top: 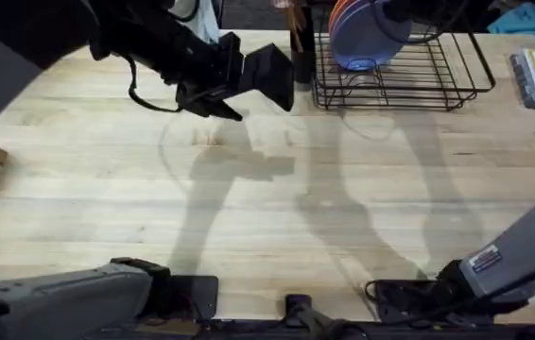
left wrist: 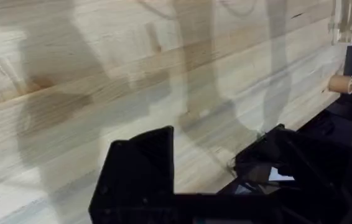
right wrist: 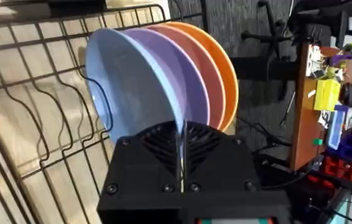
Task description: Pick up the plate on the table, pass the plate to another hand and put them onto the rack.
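In the rack (top: 400, 71), the tops of the plate (top: 367, 33) and the orange plate (top: 336, 17) are cut off by the overhead picture's upper edge, and the right arm covers part of the plate's rim. In the right wrist view, the right hand (right wrist: 181, 163) hides the plate's lower rim. Above the counter (top: 277, 208), the left hand (top: 267, 76) looks dark, its fingers spread wide open.
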Tool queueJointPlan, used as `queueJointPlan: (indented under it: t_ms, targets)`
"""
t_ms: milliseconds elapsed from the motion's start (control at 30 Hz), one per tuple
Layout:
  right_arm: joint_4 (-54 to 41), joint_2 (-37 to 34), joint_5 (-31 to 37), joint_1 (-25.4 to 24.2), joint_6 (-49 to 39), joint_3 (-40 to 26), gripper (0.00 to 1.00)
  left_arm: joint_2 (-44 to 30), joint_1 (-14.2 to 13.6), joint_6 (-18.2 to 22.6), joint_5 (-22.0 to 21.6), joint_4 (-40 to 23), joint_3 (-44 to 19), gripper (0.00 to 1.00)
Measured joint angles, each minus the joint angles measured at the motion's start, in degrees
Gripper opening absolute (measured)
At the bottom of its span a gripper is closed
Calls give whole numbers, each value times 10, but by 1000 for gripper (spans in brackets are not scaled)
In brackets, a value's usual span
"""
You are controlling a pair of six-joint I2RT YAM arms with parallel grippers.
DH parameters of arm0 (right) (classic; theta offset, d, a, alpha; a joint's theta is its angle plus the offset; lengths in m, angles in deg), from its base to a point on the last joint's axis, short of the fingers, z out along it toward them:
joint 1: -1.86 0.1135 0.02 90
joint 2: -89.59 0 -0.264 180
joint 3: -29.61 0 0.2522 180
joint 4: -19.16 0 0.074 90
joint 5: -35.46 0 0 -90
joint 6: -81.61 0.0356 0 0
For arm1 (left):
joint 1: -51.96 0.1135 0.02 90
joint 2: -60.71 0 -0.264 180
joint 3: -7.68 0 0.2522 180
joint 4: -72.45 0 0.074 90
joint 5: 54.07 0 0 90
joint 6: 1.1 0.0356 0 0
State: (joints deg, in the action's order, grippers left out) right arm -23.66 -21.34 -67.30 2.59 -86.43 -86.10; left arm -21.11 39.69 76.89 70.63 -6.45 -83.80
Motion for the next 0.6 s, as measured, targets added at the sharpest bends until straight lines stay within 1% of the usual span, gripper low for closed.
queueJointPlan:
  t_ms: [67, 233, 533, 567, 600]
  targets:
    - [-2, -1, 1, 0, 0, 0, 32, 0, 0, 0, 0, 0, 0, 994]
    - [12, -30, 3, 0, 1, -3, 32, 0, 0, 0, 0, 0, 0, 993]
    - [12, -32, 3, 0, 2, -6, 32, 0, 0, 0, 0, 0, 0, 993]
    - [12, -32, 3, 0, 3, -6, 39, 0, 0, 0, 0, 0, 0, 993]
    - [9, -32, 3, 0, 6, -6, 125, 0, 0, 0, 0, 0, 0, 993]
